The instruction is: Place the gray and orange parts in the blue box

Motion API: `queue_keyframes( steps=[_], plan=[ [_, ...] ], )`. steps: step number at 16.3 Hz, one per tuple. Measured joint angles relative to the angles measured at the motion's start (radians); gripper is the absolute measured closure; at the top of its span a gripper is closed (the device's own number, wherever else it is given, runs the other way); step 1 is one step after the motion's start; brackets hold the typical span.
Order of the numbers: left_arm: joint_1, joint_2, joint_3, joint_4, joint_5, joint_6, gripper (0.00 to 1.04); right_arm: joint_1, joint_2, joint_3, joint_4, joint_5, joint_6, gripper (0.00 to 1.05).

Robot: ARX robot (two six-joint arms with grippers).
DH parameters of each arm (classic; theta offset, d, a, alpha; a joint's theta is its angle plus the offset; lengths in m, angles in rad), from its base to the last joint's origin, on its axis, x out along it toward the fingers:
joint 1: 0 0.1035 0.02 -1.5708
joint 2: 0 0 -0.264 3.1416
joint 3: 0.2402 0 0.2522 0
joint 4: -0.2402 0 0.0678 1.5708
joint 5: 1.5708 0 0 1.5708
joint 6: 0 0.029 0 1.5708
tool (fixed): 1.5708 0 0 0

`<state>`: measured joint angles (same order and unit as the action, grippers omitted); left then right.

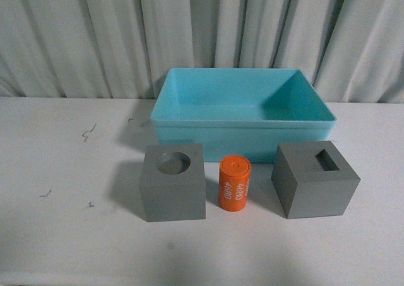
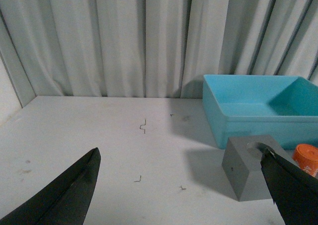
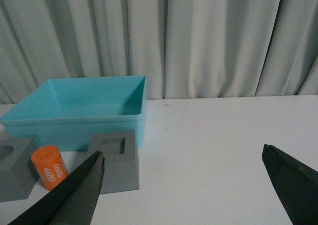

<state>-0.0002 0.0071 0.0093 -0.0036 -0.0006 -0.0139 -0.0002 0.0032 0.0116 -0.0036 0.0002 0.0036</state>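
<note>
The blue box (image 1: 243, 123) sits toward the far edge of the white bench (image 1: 63, 235), close to the pale curtain (image 1: 95, 40) and about midway between the left and right edges. All three parts stand on the bench outside the box, in a row along its near wall. The gray block with the round hole (image 1: 173, 188) is nearest the left edge, and the gray block with the rectangular slot (image 1: 314, 180) is nearest the right edge, turned slightly askew. The orange cylinder (image 1: 234, 184) stands upright between them, just beside the round-hole block and a little apart from the slotted one, its white "4680" print facing the near edge. Neither arm shows in the front view. The left end effector (image 2: 180, 151) is released, its dark fingers (image 2: 74, 190) spread wide with nothing between them. The right end effector (image 3: 183, 150) is likewise released and grasps nothing.
</note>
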Motion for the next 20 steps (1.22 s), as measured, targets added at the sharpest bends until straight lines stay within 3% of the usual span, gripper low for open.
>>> queue_keyframes(
  steps=[20],
  plan=[
    [0.000, 0.000, 0.000, 0.000, 0.000, 0.000, 0.07, 0.000, 0.000, 0.000, 0.000, 0.000, 0.000, 0.06]
  ],
)
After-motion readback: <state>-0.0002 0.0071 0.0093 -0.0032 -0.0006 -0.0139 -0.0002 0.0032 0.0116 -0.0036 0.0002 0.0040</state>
